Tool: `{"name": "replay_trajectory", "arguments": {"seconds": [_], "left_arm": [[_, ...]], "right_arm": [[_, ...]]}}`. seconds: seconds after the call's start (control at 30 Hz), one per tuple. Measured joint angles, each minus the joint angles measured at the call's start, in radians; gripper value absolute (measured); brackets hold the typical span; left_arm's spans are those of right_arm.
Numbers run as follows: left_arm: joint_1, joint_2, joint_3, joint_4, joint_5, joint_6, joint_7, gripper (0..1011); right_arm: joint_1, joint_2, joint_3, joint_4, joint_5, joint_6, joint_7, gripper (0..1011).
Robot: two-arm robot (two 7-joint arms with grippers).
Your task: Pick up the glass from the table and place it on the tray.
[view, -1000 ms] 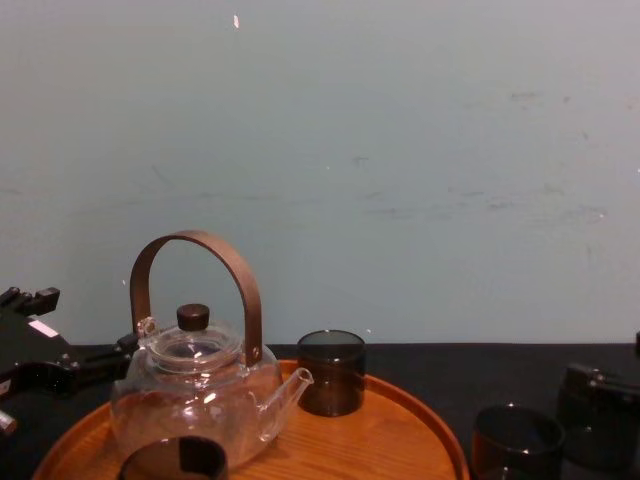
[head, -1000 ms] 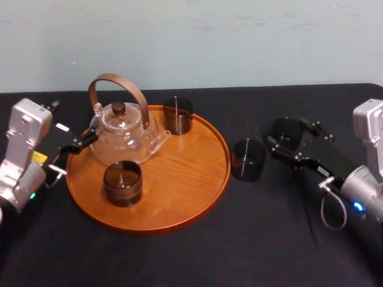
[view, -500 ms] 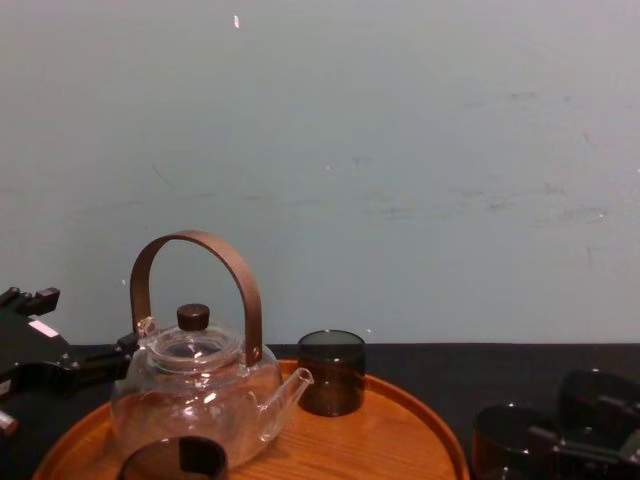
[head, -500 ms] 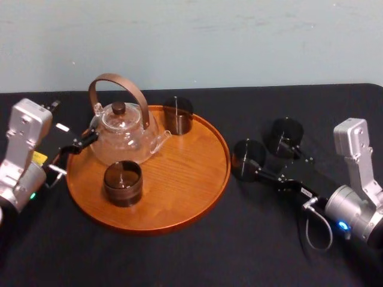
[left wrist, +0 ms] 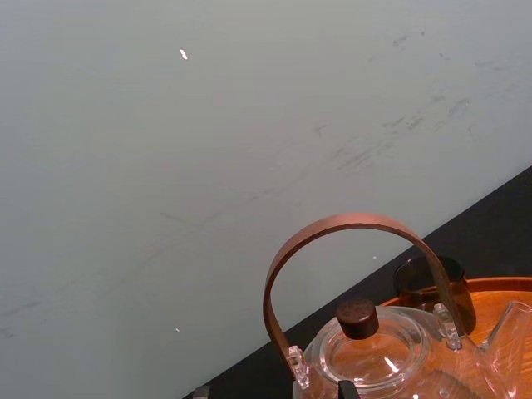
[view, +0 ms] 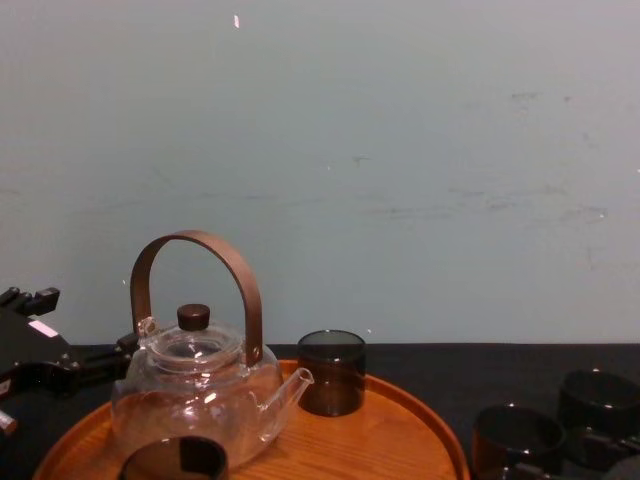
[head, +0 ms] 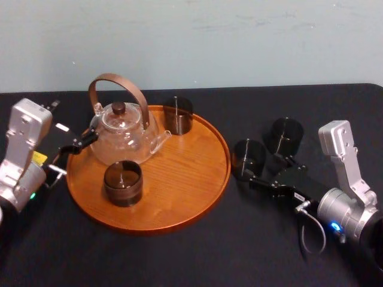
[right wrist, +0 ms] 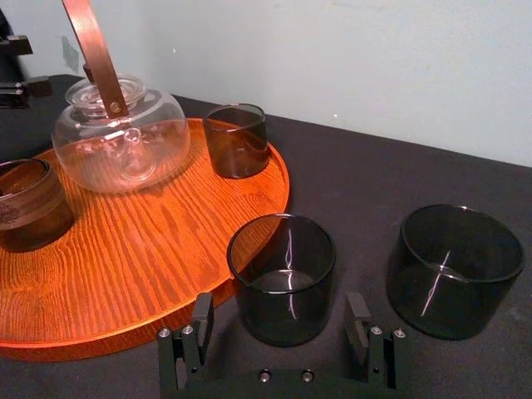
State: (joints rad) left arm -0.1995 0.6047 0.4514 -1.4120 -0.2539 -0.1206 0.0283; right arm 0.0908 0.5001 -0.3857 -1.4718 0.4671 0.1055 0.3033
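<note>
Two dark smoked glasses stand on the black table (head: 179,257) to the right of the tray. The nearer glass (head: 248,158) (right wrist: 283,278) (view: 515,440) is close to the rim of the round orange-brown tray (head: 179,221) (right wrist: 125,332). My right gripper (head: 258,179) (right wrist: 279,309) is low at this glass and open. Its fingers (right wrist: 357,320) flank the side of the glass that faces me, and I see no contact. The other glass (head: 285,136) (right wrist: 453,270) stands just behind it. My left gripper (head: 79,143) rests by the tray's left edge, beside the teapot.
The tray holds a glass teapot (head: 122,131) (right wrist: 120,141) with a brown arched handle. Two more dark glasses are on it, one at the back (head: 178,115) (right wrist: 237,140) and one at the front left (head: 122,182). The tray's front right is bare wood.
My right arm has swung down and in from beside the farther glass. Its open gripper now sits at the nearer glass. The left arm and all the glasses have stayed put.
</note>
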Motion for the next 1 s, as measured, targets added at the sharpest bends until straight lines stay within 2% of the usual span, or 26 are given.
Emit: {"name": "replay_trajectory", "arguments": {"seconds": [0.43,1.0], "left_arm": [[0.000,0.000,0.000,0.000,0.000,0.000,0.000,1001],[0.000,0.000,0.000,0.000,0.000,0.000,0.000,1001]], "right_arm": [[0.052,-0.034,0.000,0.020,-0.036,0.087,0.014,1002],[0.107,-0.082,-0.001,0.079,-0.092,0.118,0.039,1002]]}}
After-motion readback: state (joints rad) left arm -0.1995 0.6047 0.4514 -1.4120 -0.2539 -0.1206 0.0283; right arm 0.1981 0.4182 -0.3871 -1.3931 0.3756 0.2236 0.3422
